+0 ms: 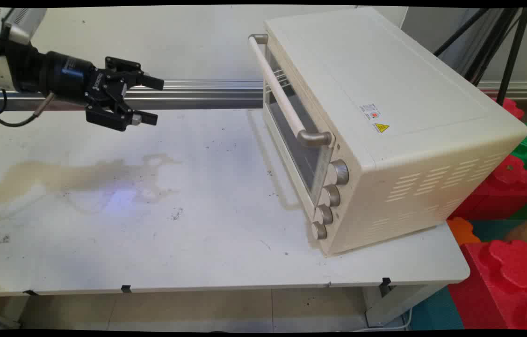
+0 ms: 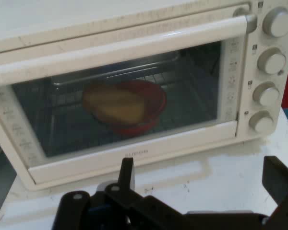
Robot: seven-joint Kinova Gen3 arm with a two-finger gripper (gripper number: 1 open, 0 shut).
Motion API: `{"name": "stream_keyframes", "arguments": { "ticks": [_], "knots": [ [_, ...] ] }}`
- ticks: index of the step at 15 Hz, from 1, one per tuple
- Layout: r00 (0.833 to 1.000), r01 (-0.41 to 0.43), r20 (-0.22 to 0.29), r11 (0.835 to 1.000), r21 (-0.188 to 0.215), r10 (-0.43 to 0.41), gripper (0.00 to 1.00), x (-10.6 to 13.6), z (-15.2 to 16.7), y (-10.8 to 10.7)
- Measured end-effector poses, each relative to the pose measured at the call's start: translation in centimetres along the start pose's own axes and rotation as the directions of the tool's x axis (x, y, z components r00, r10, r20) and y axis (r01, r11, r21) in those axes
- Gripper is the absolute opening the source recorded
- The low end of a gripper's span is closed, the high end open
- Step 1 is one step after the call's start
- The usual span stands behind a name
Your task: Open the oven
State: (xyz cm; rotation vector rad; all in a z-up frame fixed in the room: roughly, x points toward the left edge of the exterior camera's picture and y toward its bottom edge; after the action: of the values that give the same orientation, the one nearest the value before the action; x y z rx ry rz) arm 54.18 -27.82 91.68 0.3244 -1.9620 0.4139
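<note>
Main view shows the white table [image 1: 198,252] with a cream toaster oven [image 1: 385,117] on its right side, door shut. Only the hand view reveals a red bowl [image 2: 151,108] holding something yellow-brown [image 2: 114,104] inside. Far left, the gripper [image 1: 153,100] hangs with jaws wide, empty.

Cream oven [image 1: 385,117], red bowl [image 2: 149,103] inside, black claw [image 1: 151,100].
</note>
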Motion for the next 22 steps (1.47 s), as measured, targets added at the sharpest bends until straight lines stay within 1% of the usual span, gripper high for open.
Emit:
{"name": "stream_keyframes", "arguments": {
  "ticks": [3,10,15,19,22],
  "knots": [
    [1.0,0.012,-0.019,1.0,0.001,-0.012,1.0,0.6,-0.2,-0.1],
    [0.996,0.037,-0.08,0.999,0.006,-0.037,1.0,2.9,0.3,-0.5],
    [0.992,0.052,-0.119,0.999,0.012,-0.05,1.0,4.9,1.6,-1.3],
    [0.99,0.054,-0.134,0.998,0.013,-0.052,1.0,6.1,3.0,-1.9],
    [0.989,0.054,-0.136,0.998,0.015,-0.052,1.0,6.7,4.3,-2.2]
  ]
}}
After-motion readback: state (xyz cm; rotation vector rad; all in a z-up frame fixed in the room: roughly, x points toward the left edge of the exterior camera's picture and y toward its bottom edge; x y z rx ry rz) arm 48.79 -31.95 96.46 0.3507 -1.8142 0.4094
